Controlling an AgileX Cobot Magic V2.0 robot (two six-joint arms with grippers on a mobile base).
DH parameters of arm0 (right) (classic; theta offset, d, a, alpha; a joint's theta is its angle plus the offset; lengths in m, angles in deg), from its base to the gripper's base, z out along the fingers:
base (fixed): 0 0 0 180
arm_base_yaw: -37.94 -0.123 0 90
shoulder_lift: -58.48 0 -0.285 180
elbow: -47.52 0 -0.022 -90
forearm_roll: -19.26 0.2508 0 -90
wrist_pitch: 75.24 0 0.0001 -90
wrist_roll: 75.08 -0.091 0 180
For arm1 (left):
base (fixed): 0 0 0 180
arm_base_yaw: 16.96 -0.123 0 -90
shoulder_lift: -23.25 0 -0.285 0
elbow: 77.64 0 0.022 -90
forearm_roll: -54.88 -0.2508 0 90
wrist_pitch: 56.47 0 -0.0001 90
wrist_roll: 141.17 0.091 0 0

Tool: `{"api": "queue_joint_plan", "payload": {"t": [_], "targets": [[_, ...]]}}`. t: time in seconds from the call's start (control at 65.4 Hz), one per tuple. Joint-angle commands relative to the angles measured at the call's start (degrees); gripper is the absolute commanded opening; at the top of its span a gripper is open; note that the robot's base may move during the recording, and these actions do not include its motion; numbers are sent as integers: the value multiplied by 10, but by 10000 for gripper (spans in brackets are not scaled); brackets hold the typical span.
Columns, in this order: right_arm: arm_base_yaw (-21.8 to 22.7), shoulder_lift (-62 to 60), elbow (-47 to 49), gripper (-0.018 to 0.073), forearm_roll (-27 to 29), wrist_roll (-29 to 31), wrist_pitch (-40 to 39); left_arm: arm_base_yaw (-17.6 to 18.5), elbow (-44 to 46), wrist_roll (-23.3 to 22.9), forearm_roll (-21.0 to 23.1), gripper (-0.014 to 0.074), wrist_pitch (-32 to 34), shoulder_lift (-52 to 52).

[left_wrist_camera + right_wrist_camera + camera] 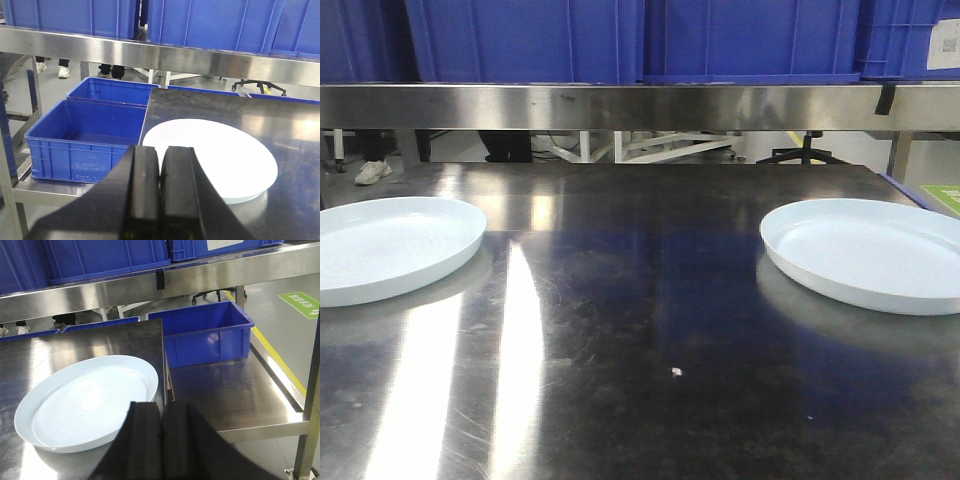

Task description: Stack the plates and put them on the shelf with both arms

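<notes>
Nothing is stacked yet: the left plate (390, 245) lies at the left edge of the tabletop (640, 340), the right plate (870, 250) at its right edge (well apart). The left gripper (160, 200) and right gripper (161, 445) have their jaws pressed together, empty. Next, one likely opens for a rim.

No legible text. Green floor sign (301, 303), right of the shelf (150, 282), bears white characters too blurred to read; the label (946, 41) on a blue crate (900, 30) atop the shelf is too small.
</notes>
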Motion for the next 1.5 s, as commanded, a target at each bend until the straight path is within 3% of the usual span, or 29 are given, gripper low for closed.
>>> {"api": "queue_joint_plan", "payload": {"t": [0.0,0.734,0.857,0.979,1.132,1.239,1.484], "targets": [[3,-11,0,56,-4,1,-55,3,-1,-2,4,83,52,9],[3,-11,0,56,-4,1,-55,3,-1,-2,4,83,53,9],[3,-11,0,56,-4,1,-55,4,20,-1,-48,83,47,0],[3,-11,0,56,-4,1,-55,10,123,-1,-64,83,-8,-77],[3,-11,0,56,-4,1,-55,35,299,-1,-113,83,-115,-257],[3,-11,0,56,-4,1,-55,41,427,-1,-116,83,-195,-390],[3,-11,0,56,-4,1,-55,41,547,-1,-115,83,-259,-519]]}}
